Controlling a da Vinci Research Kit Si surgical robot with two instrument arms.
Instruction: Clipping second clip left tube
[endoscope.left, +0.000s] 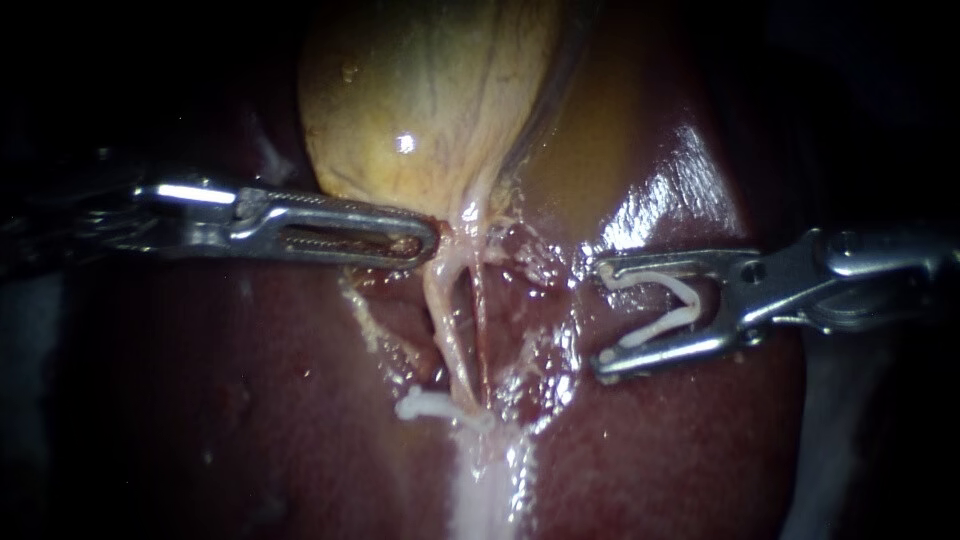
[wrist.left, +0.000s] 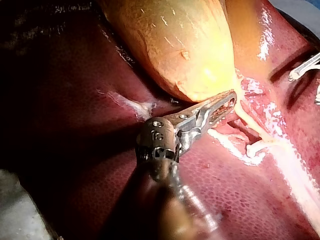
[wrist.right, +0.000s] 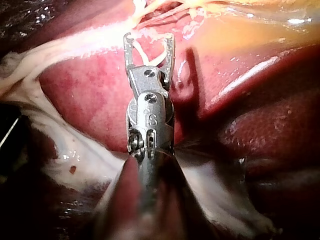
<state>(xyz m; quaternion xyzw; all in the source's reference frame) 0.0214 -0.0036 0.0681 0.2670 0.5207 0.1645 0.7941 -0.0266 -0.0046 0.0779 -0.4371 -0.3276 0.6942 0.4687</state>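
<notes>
**Status:** setup approx. half done, second clip not fired.

- One seated clip (endoscope.left: 428, 404) is already across the left tube (endoscope.left: 447, 330). It sits low, where the tubes run down onto the liver (endoscope.left: 250, 400).
- The second clip is not yet on the tube.
- Your right instrument (endoscope.left: 600, 318) hangs beside the tubes, near but not touching. Its jaws are spread wide w/ the loaded clip (endoscope.left: 690, 297) cradled between them, one leg against each jaw, mouth facing the tubes.
- Left to do, by my read: bring the mouth over the left tube above the seated clip, confirm only that tube sits inside, then close.

**Left side:** your left instrument (endoscope.left: 430, 240) reaches the neck of the gallbladder (endoscope.left: 420, 90), jaws pressed together. They appear to pinch neck tissue at the tip. Glare covers the contact pt in the endoscope view, so treat the grip as probable only.

**Hidden or unclear:**
- Both shafts are cut off at the view edges.
- The right tube (endoscope.left: 480, 315) is thin and lies just beside the left tube. Wet shine blurs the gap between them near the seated clip.
- The far side of the left tube is not visible.
- In the left wrist view, only the tips of your right instrument show.
</notes>
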